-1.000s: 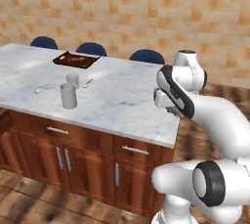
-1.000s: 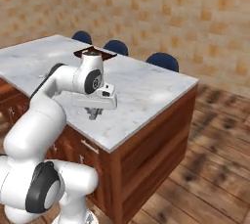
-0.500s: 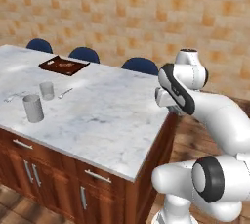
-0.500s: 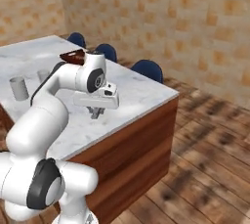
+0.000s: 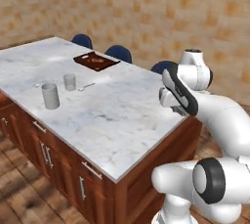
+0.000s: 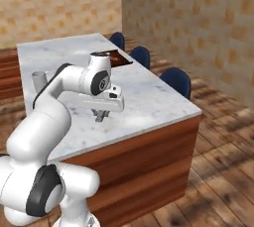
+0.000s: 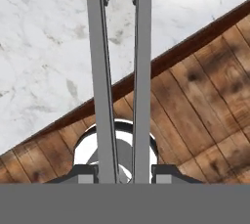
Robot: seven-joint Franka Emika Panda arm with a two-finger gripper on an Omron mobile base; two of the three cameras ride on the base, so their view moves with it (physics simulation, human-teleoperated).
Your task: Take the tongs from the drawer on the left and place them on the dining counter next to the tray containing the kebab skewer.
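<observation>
Presently the gripper (image 7: pixel 119 174) is clamping the tongs (image 7: pixel 119 71): in the hand view the two dark fingertips (image 7: pixel 84 173) are pressing against the outer faces of the two grey metal arms, which are running up and away from the hand, side by side and slightly spreading toward the top. Beyond the tongs, that view is looking down on the dining counter (image 7: pixel 44 52), with its wooden edge crossing on a diagonal and the plank floor (image 7: pixel 205 100) lying below it.

From the right base view, the gripper (image 6: pixel 101 117) is hanging over the floor, just short of the dining counter's edge. The tongs are showing there as a small grey piece just below the gripper fingers. From the left base view, the hand is sitting by the far end of the counter's right edge, mostly hidden behind the arm's own joints.

The tray (image 5: pixel 96 61) is resting toward the far edge of the dining counter (image 5: pixel 112 115), well apart from the gripper. Something orange-brown is lying inside it, likely the kebab skewer (image 5: pixel 97 60), though detail is too fine to confirm. The tray (image 6: pixel 113 58) is partly showing behind the arm in the right base view.

Two grey cups (image 5: pixel 50 95) are standing on the slab nearer the robot than the tray, with a small silvery utensil (image 5: pixel 87 87) lying beside them. Blue stools (image 5: pixel 119 53) are lining the far side of the counter.
</observation>
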